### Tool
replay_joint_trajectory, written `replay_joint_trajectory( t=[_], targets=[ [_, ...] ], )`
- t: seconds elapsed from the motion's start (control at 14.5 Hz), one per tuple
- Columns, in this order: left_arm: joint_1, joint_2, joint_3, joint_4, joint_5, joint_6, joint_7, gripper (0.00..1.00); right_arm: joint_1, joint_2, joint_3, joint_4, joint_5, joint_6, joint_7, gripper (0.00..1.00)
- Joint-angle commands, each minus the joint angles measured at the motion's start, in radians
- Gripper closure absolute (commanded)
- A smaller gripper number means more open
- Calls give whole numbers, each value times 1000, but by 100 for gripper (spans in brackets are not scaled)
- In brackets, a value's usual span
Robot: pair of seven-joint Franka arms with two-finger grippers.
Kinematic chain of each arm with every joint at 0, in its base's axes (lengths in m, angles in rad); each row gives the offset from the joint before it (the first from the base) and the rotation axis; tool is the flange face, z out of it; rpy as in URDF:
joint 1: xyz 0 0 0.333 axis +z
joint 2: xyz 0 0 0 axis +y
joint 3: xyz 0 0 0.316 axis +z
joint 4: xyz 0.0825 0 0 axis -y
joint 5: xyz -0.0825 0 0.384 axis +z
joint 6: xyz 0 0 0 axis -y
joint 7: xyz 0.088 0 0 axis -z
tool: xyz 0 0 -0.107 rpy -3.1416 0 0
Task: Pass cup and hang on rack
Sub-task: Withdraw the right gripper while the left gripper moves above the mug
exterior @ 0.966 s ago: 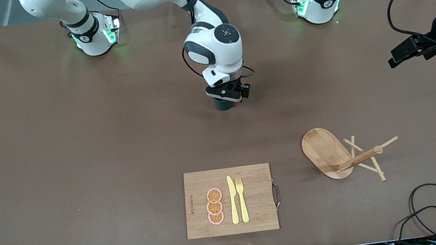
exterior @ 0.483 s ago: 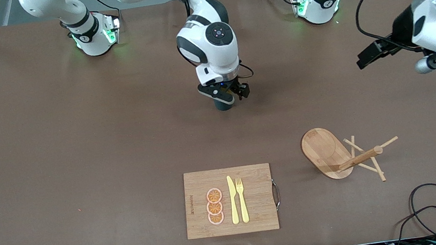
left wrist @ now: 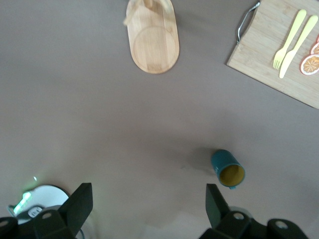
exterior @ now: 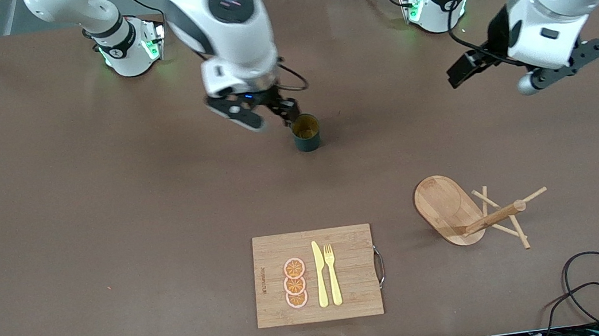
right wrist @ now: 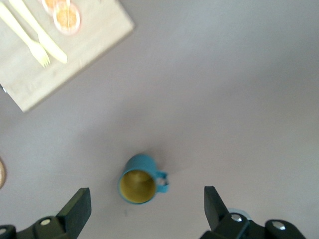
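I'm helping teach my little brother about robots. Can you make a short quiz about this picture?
1. True or false: the small dark teal cup with the yellow inside stands upright on the brown table, with no hand holding it.
2. Where do the yellow plastic knife and fork lie? A) on the light wooden mug rack B) on the rectangular bamboo cutting board C) inside the cup
3. Fill in: the right hand and the left hand both have their fingers ____.

Key: 1 true; 2 B; 3 open
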State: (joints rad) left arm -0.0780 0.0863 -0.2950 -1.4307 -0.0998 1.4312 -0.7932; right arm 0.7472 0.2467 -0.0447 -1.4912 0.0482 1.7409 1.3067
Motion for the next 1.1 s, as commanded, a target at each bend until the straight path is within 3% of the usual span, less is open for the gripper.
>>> replay_joint_trajectory(
  t=[0.0, 0.14, 0.41, 1.03],
  targets=[
    [1, 0, -73, 7, 3, -11, -133, 0, -142, -127, 19, -49, 4, -72, -169, 0],
    [-23, 3, -108, 7, 40, 12, -220, 0, -230, -170, 19, -49, 9, -102, -295, 0],
    [-135, 32, -115, 7, 110, 54, -400, 0, -362, -207, 17, -49, 9, -156, -531, 0],
    [-587, 286, -115, 19, 532, 84, -916, 0, -660, -208, 17, -12, -27, -182, -1131, 0]
  ],
)
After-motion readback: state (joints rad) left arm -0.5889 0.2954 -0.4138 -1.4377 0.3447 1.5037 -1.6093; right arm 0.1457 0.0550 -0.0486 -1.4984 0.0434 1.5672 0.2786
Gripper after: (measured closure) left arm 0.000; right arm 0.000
